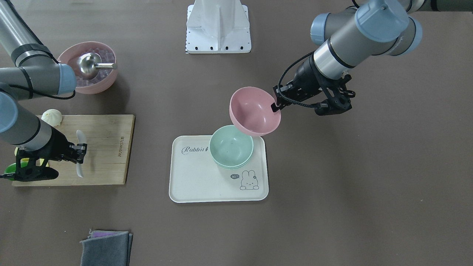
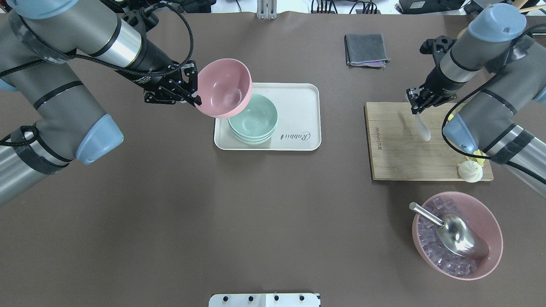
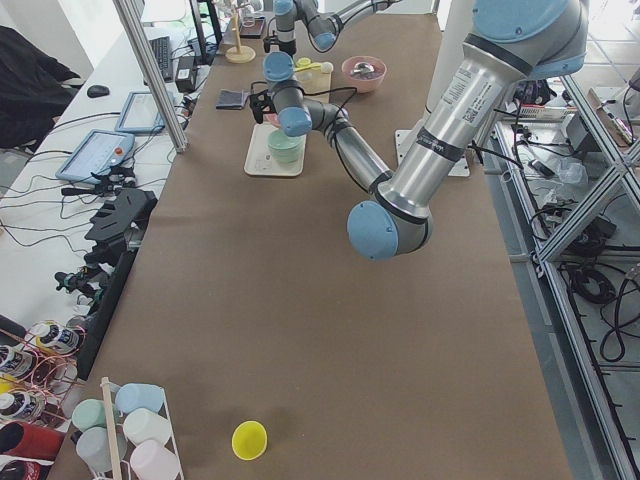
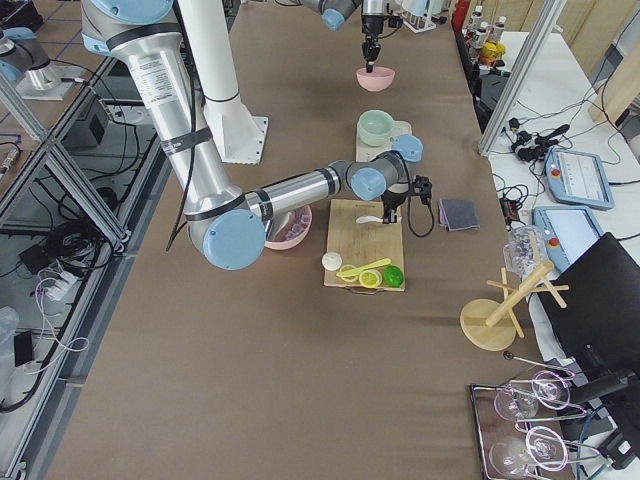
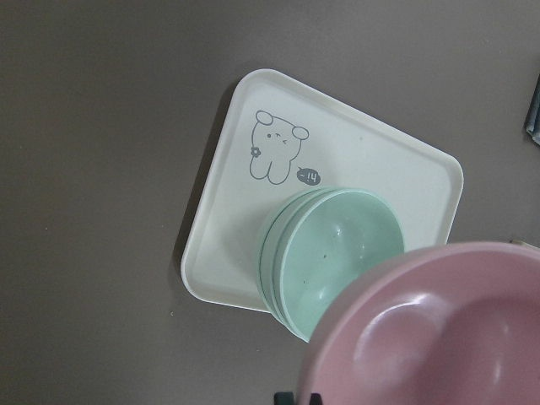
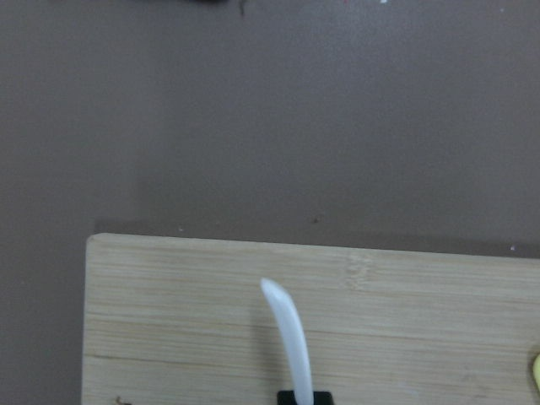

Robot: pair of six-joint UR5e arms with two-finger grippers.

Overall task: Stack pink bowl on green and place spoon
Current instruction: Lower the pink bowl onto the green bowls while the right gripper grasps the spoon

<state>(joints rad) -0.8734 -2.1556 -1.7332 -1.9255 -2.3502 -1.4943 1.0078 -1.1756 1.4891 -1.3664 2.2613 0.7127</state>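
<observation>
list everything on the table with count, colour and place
tray: 1, cream with rabbit print, table centre
green bowls: nested stack, at least 2, mint green, on the tray
pink bowl: 1, pink, tilted above the green bowls' edge
cutting board: 1, wood, robot's right side
spoon: 1, white, over the cutting board
bun: 1, white, at the board's corner
ice bowl: 1, pink, beside the board, filled with clear cubes
scoop: 1, metal, in the ice bowl
cloths: folded pile, grey, far side of the table
left gripper: 1, black, shut on pink bowl
right gripper: 1, black, shut on spoon
</observation>
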